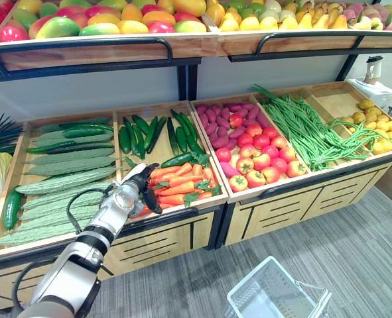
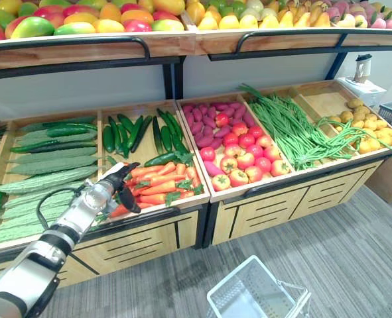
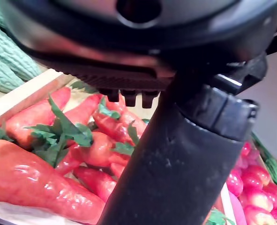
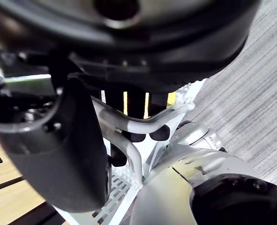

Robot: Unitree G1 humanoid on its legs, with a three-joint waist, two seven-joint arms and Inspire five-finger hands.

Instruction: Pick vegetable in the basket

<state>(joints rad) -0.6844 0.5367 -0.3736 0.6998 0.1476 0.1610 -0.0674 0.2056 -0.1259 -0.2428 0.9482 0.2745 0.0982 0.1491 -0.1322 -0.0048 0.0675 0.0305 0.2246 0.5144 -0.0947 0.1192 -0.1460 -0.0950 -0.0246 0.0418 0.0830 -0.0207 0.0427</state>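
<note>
Over the front of the carrot compartment: left hand (image 1: 141, 187) hovers just above the carrots (image 1: 179, 182). Thumb straight and apart from the fingers, nothing pinched. Carrots all lie in their wooden compartment, between the bitter gourds (image 1: 63, 185) and the tomatoes (image 1: 262, 159), cucumbers (image 1: 139, 132) behind. White wire basket (image 1: 275, 295) hangs low in front of the stand, above the grey carpet (image 1: 355, 252). Right hand (image 4: 54, 150) has its fingers curled round the basket handle (image 4: 147, 123).
</note>
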